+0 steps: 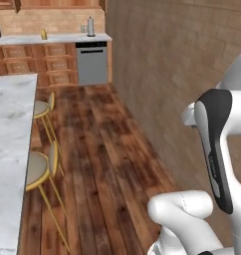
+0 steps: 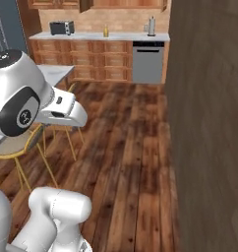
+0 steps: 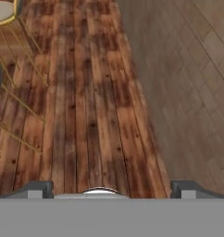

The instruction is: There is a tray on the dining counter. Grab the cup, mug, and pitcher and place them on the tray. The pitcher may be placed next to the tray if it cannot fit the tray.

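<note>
Hand view | tool [image 3: 112, 192] wide, empty, over floor [image 3: 86, 115] | stools [image 3: 3, 11] at 10 o'clock

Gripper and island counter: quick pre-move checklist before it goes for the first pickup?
1. Gripper open: ok, the jaws stand wide apart.
2. Gripper empty: ok, bare floor shows between the fingertips.
3. Dining counter within reach: cannot tell; it lies to the robot's left, with stools along its edge.
4. Tray, cup and mug located: not ok.
5. Pitcher located: cannot tell; a small yellow item stands on the far counter, too small to identify.
</note>
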